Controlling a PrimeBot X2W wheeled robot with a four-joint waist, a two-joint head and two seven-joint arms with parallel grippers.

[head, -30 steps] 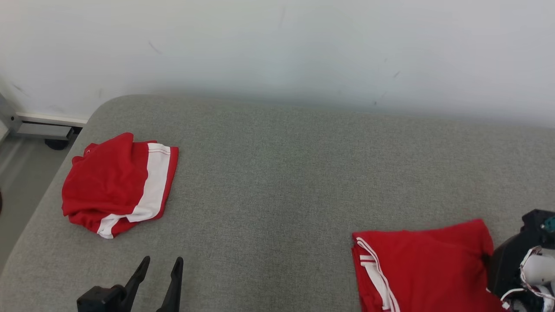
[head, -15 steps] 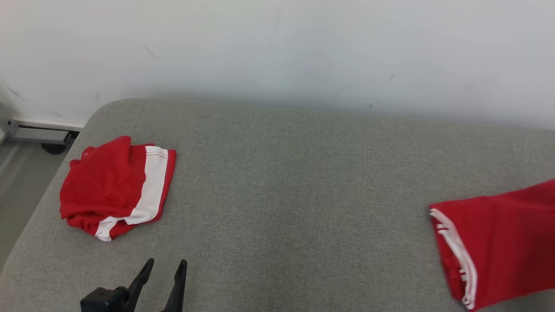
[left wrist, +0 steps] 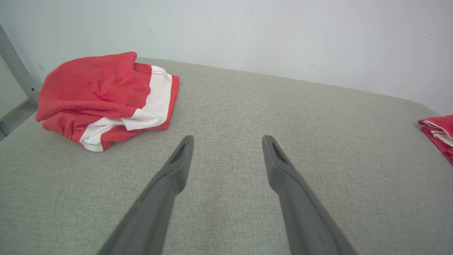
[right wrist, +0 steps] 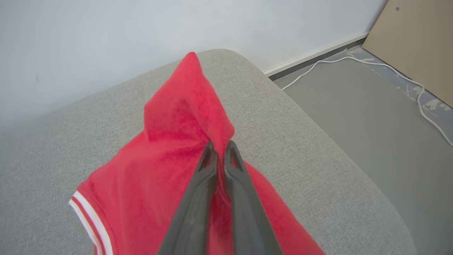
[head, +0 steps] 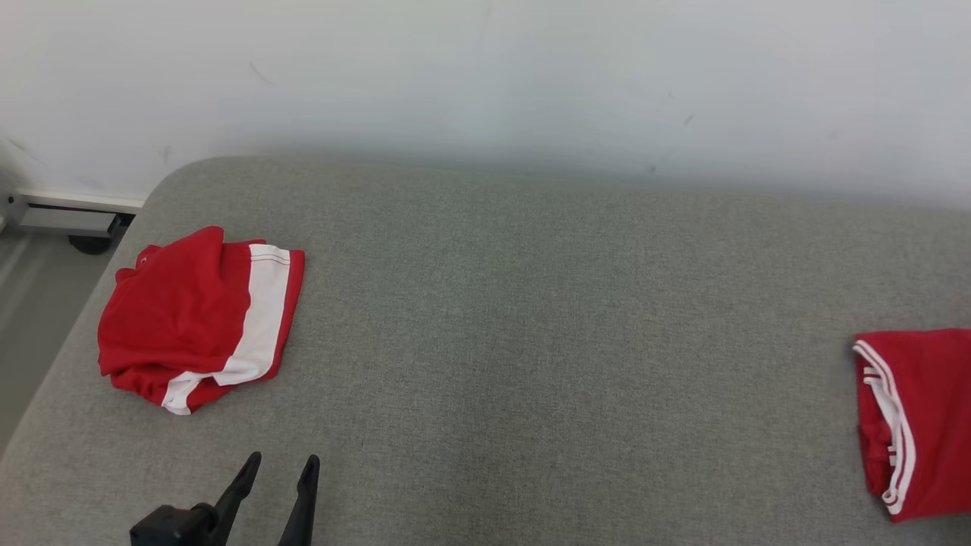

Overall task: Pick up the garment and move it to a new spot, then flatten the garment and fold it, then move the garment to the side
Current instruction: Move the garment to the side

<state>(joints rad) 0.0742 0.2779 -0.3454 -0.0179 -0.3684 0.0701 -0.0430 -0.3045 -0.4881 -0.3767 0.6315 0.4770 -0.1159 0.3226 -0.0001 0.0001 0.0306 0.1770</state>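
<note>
The folded red garment [head: 925, 413] with thin white stripes lies at the right edge of the grey cushioned surface [head: 531, 318]. In the right wrist view my right gripper [right wrist: 220, 146] is shut on a fold of this garment [right wrist: 180, 148], pinching the red cloth near the cushion's rounded corner. My left gripper [head: 279, 459] stands open at the lower left with nothing between its fingers, hovering over bare grey fabric [left wrist: 226, 170]. The garment's edge [left wrist: 439, 132] also peeks in at the right of the left wrist view.
A second red garment with a wide white band [head: 199, 318] lies bunched at the cushion's left end [left wrist: 106, 99]. A white wall runs behind. Beyond the cushion's right corner is grey floor with a white cable [right wrist: 389, 71] and a wooden panel [right wrist: 417, 42].
The folded red garment has travelled from the lower middle right to the far right edge of the cushion, carried by my right gripper. The left gripper stayed put; the camera shifted slightly.
</note>
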